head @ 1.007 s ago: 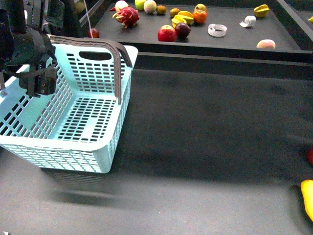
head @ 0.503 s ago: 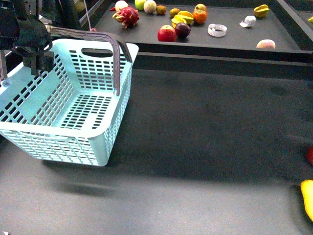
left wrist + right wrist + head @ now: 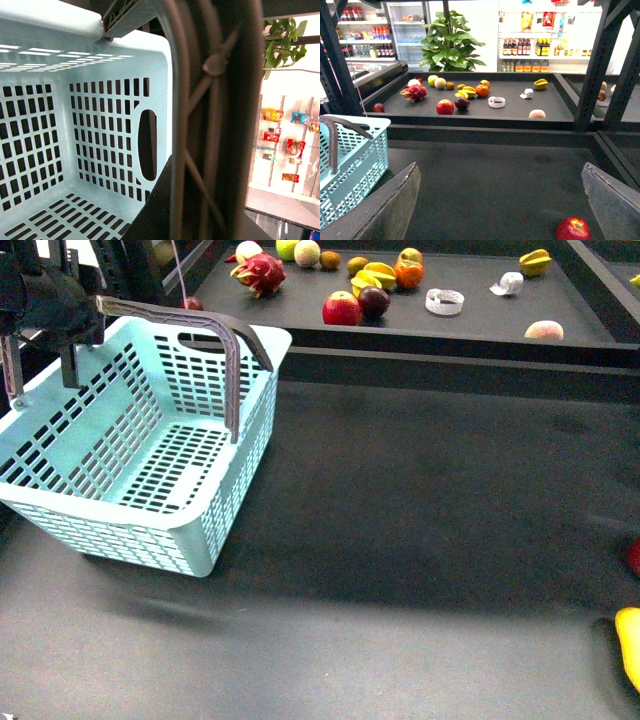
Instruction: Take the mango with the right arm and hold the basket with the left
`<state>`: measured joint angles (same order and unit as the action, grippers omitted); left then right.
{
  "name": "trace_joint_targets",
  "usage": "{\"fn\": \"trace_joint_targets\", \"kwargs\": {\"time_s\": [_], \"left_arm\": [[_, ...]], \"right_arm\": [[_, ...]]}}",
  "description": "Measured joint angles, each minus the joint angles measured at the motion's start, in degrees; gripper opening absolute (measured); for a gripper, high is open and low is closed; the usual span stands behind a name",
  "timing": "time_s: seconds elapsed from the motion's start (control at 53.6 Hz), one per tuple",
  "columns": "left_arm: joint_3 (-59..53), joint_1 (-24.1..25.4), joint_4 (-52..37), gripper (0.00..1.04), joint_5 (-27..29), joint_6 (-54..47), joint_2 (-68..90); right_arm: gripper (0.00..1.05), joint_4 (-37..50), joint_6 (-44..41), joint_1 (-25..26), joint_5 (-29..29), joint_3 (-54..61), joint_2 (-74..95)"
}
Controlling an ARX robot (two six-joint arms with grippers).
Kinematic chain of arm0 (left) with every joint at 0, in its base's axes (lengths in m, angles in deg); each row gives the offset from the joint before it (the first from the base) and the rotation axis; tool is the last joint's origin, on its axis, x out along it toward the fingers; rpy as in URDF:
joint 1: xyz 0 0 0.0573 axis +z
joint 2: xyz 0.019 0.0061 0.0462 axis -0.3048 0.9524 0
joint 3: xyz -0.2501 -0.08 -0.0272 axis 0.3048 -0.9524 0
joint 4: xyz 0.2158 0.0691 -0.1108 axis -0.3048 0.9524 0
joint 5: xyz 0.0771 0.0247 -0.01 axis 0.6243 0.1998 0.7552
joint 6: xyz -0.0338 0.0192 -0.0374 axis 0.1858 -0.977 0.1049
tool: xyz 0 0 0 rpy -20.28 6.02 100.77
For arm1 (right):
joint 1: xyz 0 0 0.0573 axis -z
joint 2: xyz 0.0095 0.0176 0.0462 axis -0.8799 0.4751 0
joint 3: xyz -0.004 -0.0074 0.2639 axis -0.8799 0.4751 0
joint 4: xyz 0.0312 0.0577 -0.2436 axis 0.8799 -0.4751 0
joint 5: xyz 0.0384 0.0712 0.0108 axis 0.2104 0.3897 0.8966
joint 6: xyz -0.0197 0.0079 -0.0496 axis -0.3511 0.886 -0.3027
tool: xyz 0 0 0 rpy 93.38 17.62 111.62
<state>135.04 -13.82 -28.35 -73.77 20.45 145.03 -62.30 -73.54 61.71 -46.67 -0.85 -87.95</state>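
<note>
The light-blue basket (image 3: 150,460) hangs tilted at the left, off the dark floor. My left gripper (image 3: 85,325) is shut on its grey-brown handle (image 3: 170,315). That handle (image 3: 210,125) fills the left wrist view, with the basket's slotted inside (image 3: 75,125) behind it. A smooth, oval, pale pinkish fruit that I take for the mango (image 3: 544,330) lies at the right of the raised shelf, and shows as the mango (image 3: 537,114) in the right wrist view. My right gripper (image 3: 500,170) is open above the floor, far from the mango, with nothing between its fingers.
The shelf (image 3: 470,325) also carries a dragon fruit (image 3: 260,272), a red apple (image 3: 341,308), a plum (image 3: 374,300), a starfruit (image 3: 375,277), an orange (image 3: 408,275) and tape rolls. A red apple (image 3: 573,228) lies on the floor by my right gripper. A yellow object (image 3: 628,642) lies at the front right edge.
The left gripper has risen and moved back with the handle. The basket has lifted and tipped, with its near corner now off the floor.
</note>
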Motion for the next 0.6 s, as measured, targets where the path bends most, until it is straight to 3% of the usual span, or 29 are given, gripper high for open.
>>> {"fn": "trace_joint_targets", "kwargs": {"time_s": [0.317, 0.597], "left_arm": [[-2.38, 0.42, 1.6, 0.07, 0.46, 0.15, -2.58], [-17.53, 3.19, -2.47, 0.06, -0.52, -6.99, -16.94]], "right_arm": [[0.96, 0.0, 0.0, 0.0, 0.0, 0.0, 0.0], [0.96, 0.0, 0.0, 0.0, 0.0, 0.0, 0.0]]}}
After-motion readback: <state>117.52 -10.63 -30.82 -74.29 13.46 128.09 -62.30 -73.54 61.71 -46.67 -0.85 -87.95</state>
